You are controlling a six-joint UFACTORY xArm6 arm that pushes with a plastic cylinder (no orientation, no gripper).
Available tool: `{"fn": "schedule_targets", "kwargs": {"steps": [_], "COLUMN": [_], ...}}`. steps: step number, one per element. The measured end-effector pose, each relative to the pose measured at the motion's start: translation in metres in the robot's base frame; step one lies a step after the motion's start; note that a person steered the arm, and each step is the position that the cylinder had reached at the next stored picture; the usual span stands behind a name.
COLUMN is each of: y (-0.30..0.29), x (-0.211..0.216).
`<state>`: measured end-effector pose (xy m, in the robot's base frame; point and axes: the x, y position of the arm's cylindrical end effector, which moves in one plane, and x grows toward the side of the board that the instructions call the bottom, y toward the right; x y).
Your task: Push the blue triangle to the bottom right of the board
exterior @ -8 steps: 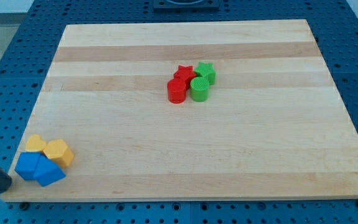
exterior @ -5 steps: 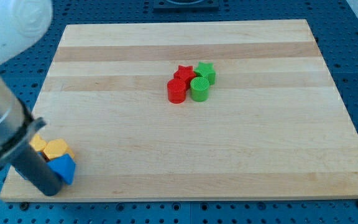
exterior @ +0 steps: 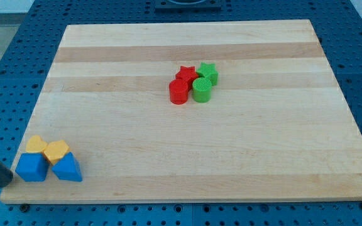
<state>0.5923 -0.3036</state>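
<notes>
Where blue pegboard (exterior: 17,37) surrounds, wooden board (exterior: 187,150).

Bright even light from above on my feed; soft short shadows under blocks; board (exterior: 187,144) sharp, no glare.

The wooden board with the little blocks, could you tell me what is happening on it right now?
A robot arm with a rod is meant to push the blue triangle to the board's bottom right. My tip sits at the view's bottom left edge, just left of a blue cube. The triangle is right of that cube, with two yellow blocks just above them. Red and green blocks cluster near the centre of the board.
</notes>
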Motion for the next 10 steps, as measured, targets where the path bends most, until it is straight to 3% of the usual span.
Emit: {"fn": "schedule_targets", "kwargs": {"steps": [1, 4, 6, 7, 9, 10], "y": [0.006, 0.095, 0.024, 0.028, 0.084, 0.142], "x": [-0.001, 0.000, -0.015, -0.033, -0.029, -0.028]}}
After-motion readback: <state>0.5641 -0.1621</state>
